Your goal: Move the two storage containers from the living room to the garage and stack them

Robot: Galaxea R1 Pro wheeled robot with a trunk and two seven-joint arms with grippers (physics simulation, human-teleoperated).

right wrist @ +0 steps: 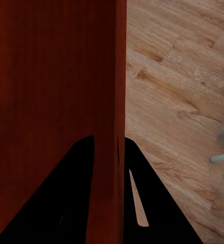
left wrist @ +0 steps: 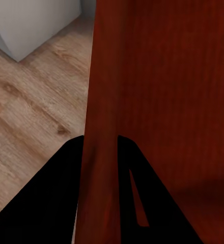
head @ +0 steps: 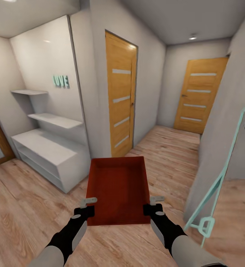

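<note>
Hallway with wood plank floor [head: 22, 207]: storage container [head: 117, 189] held between left pincer [head: 86, 207] and right pincer [head: 153, 205], each clamping a side wall; corridor ahead open.

Both arms reach forward from the bottom of the head view, forearms angled slightly inward, black wrists level with each other. The left pincer [head: 86, 208] at lower centre-left is clamped over one side wall of the storage container [head: 118, 189]; the right pincer [head: 153, 206] at lower centre-right clamps the opposite wall, fingers straddling it.
</note>
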